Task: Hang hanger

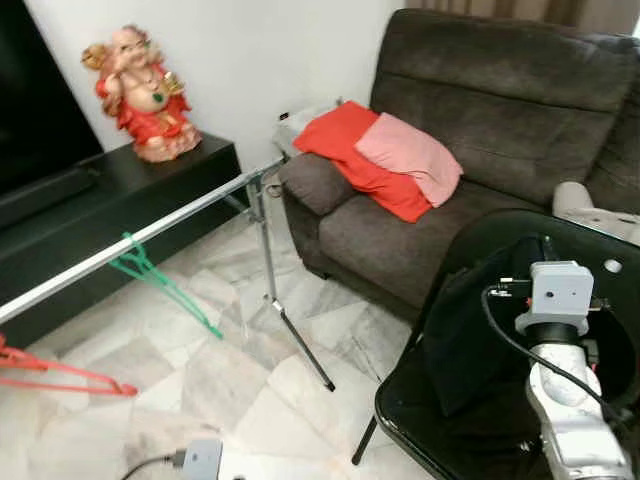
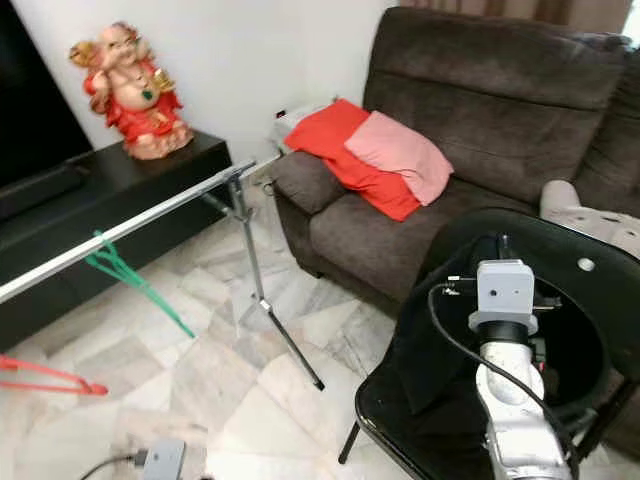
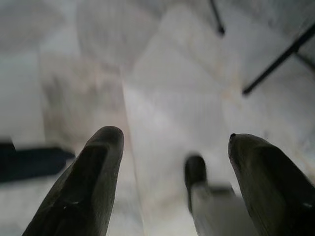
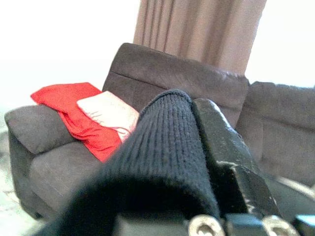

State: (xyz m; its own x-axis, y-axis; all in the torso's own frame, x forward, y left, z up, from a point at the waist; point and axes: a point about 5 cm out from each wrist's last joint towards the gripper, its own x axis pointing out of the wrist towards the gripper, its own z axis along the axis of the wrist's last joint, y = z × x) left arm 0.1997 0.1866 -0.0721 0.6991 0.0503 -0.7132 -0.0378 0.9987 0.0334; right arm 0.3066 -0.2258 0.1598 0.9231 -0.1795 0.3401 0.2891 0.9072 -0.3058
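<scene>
A silver rail (image 1: 150, 232) of a clothes rack runs across the left. A green hanger (image 1: 160, 275) hangs from it, and a red hanger (image 1: 60, 372) shows lower at the far left. My right arm (image 1: 560, 300) is raised over a round black seat (image 1: 410, 425) at the lower right. In the right wrist view my right gripper (image 4: 194, 105) is shut on a black knitted garment (image 4: 157, 152), which covers one finger and drapes down (image 1: 470, 335) beside the arm. My left gripper (image 3: 172, 135) is open, pointing down at the marble floor with nothing between its fingers.
A dark brown sofa (image 1: 480, 120) with a red cloth (image 1: 350, 150) and a pink cloth (image 1: 410, 155) stands behind. A figurine (image 1: 140, 95) sits on a low black cabinet (image 1: 120, 200). The rack's leg (image 1: 268, 280) is on the floor.
</scene>
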